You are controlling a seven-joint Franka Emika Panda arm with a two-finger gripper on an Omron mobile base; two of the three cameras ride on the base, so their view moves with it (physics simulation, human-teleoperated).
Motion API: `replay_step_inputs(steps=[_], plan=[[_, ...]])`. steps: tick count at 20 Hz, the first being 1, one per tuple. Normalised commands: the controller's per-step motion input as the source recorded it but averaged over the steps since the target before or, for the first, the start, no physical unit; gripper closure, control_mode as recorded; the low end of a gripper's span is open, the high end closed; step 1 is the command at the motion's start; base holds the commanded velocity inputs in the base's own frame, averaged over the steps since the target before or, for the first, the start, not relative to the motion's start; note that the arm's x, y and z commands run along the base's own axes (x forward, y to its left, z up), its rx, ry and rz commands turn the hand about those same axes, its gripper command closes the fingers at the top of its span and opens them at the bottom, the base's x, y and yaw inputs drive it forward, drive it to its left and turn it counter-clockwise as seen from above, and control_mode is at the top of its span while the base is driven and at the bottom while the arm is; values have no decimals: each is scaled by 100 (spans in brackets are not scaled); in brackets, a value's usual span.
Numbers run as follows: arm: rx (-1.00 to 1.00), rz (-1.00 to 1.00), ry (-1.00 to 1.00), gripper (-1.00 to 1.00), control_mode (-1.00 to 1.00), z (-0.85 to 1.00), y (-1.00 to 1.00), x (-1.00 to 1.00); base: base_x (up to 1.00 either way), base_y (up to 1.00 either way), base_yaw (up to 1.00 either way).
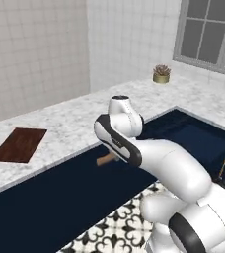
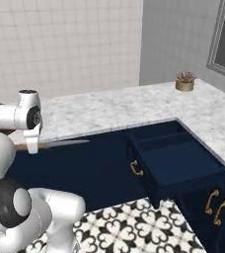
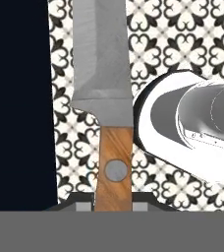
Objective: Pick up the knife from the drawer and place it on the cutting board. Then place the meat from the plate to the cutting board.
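Wooden-handled knife (image 3: 113,147) is clamped in the closed gripper (image 3: 113,204), blade level; cutting board (image 1: 18,144) is seen leftward on the counter (image 1: 75,121).

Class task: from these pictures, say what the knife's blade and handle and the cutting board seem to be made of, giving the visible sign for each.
Knife: the blade looks like brushed grey steel with a dull sheen; the handle looks like light brown wood, showing grain and a round grey rivet. Cutting board: probably dark reddish-brown wood, matt, with faint streaks along it.

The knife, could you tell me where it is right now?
The knife is held by its wooden handle in the shut gripper, out of the drawer, in front of the navy cabinets and above the patterned floor.
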Motion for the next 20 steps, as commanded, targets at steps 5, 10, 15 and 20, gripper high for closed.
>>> replay_step_inputs(steps=[5,10,15,20], plan=[[0,0,0,100,100,0,0,0,0,100,48],[0,0,0,100,100,0,0,0,64,83,28],[0,0,0,100,100,0,0,0,45,50,4],[0,0,0,100,100,0,0,0,46,33,1]])
